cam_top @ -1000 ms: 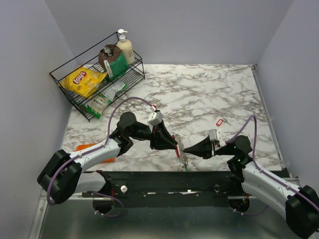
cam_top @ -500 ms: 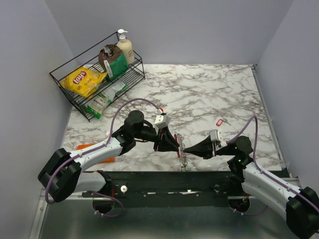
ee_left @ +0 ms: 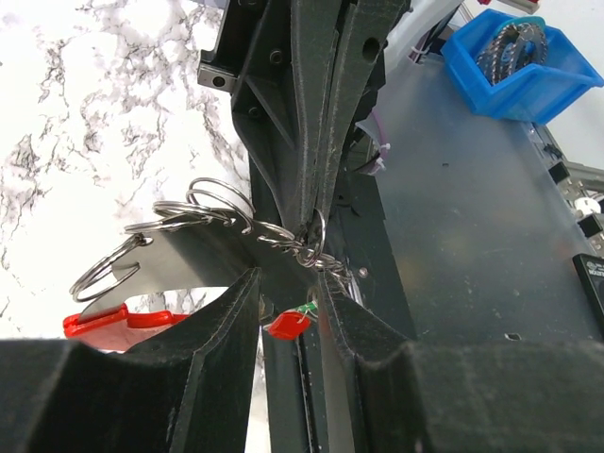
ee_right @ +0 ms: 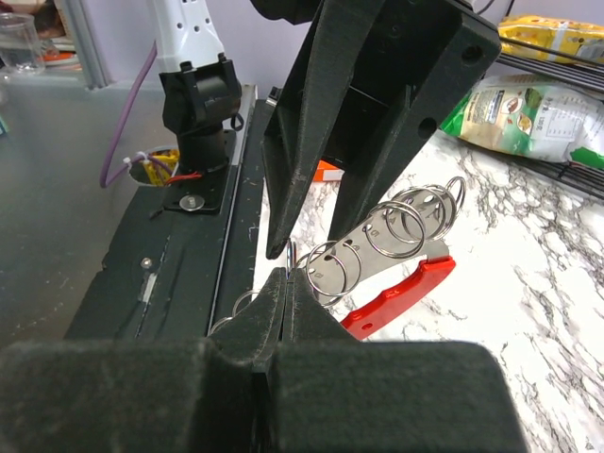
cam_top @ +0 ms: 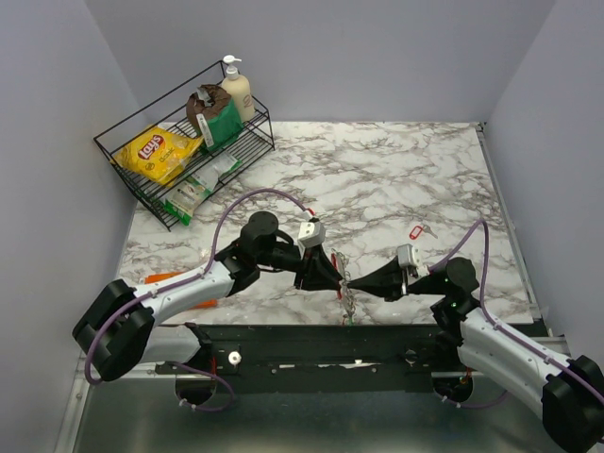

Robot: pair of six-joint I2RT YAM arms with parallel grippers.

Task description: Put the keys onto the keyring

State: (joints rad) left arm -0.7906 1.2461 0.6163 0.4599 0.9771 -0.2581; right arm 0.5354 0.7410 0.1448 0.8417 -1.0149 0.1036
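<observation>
1. The left gripper (cam_top: 332,276) is part open by the red-looped, silvery-plated keyring (ee_right: 392,247), holding nothing.
2. Facing it, the right gripper (ee_right: 283,281) pinches a small silvery split ring (ee_left: 313,229), likely to thread keys on.
3. Small coloured-tag keys (cam_top: 349,304) dangle beneath the keyring.
4. Beyond the keyring lie a white marbled tabletop (cam_top: 396,179), a red-tagged key (cam_top: 415,231), a black wire rack (cam_top: 247,142) and grey walls.

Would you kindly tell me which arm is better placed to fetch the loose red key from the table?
Right, probably. The red key lies on the table nearer the right gripper, on its side; the left gripper is empty but would have to reach across.
</observation>
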